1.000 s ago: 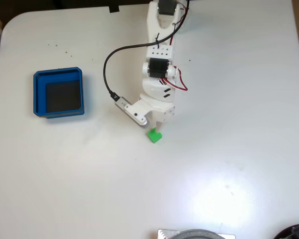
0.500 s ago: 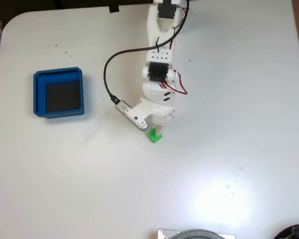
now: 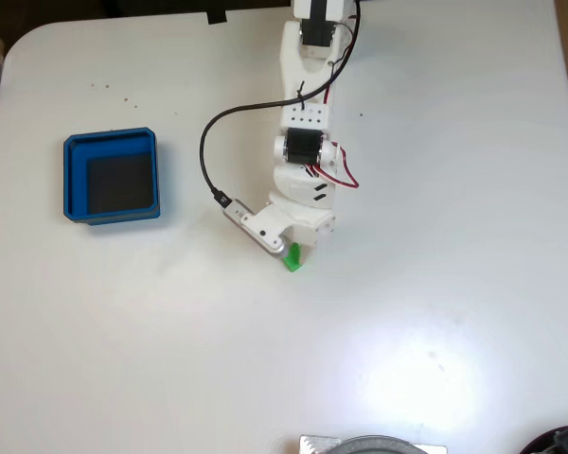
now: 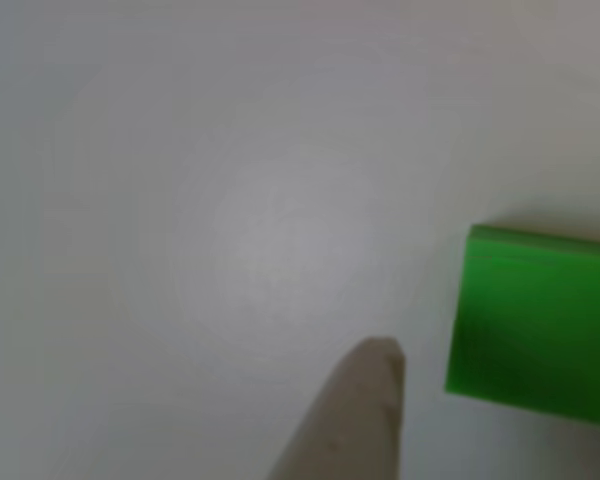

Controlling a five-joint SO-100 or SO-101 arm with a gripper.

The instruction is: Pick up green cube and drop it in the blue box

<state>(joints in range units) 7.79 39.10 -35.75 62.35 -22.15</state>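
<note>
Arm: we see the white arm (image 3: 301,142) reaching down the fixed view from the top edge, a black cable (image 3: 208,142) looping off its left side.
Claw: the claw (image 3: 296,253) sits right over the green cube (image 3: 292,261); from above its body hides the fingertips, so we cannot tell whether it is open or closed.
Close view: we see one pale fingertip (image 4: 355,420) rising from the bottom edge, blurred, just left of the cube (image 4: 535,320) with a strip of desk between them.
Green cube: it lies on the desk (image 3: 407,312), near the middle of the fixed view, half covered by the claw.
Blue box: the blue box (image 3: 74,180) stands well apart to the left, its dark floor bare.
</note>
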